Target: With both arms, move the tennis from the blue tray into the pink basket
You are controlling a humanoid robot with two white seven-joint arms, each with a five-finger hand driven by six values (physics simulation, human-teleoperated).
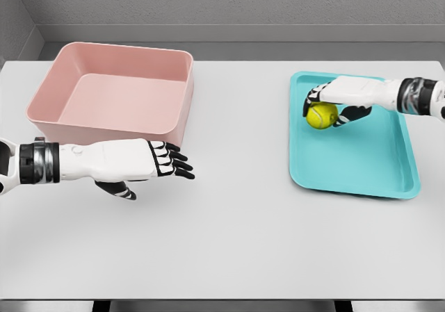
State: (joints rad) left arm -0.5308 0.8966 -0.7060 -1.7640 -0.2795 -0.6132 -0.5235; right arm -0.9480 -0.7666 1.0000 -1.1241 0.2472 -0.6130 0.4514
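A yellow-green tennis ball [322, 115] lies in the upper part of the blue tray [361, 166] at the right of the table. My right hand [325, 103] reaches in from the right edge with its fingers curled around the ball, thumb on the right side. The pink basket [115, 89] stands at the back left with nothing in it. My left hand [167, 160] hovers over the table just in front of the basket, fingers stretched out flat toward the right and holding nothing.
The white table [229, 242] spans the whole view. A grey wall runs behind its far edge. The basket's front wall is close behind my left forearm.
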